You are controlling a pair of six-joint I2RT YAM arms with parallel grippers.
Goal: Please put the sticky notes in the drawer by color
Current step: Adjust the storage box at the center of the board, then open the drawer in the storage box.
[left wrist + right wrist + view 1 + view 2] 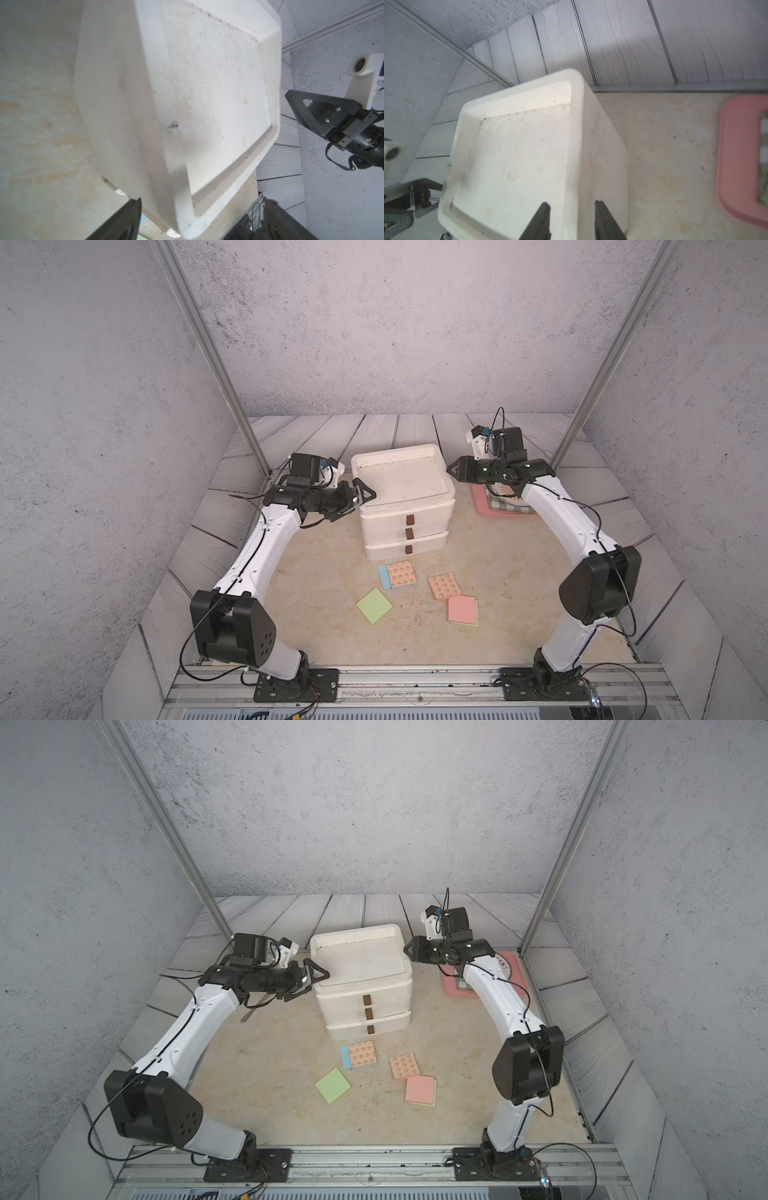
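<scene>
The white three-drawer cabinet, the drawer (405,526), stands mid-table with all three drawers pushed in. My left gripper (365,502) is open wide astride the near left corner of its rimmed top (207,104). My right gripper (449,468) is open, one finger on each side of the right rim (575,145). Sticky notes lie on the table in front: an orange-patterned pad with a blue edge (397,574), an orange-patterned pad (444,585), a pale green pad (374,605), and a pink pad (462,609) lying on a pale green one.
A pink tray (482,508) holding a green checked cloth (505,506) sits right of the cabinet, under my right arm. Grey walls and two metal posts (249,439) close in the back and sides. A rail runs along the front edge.
</scene>
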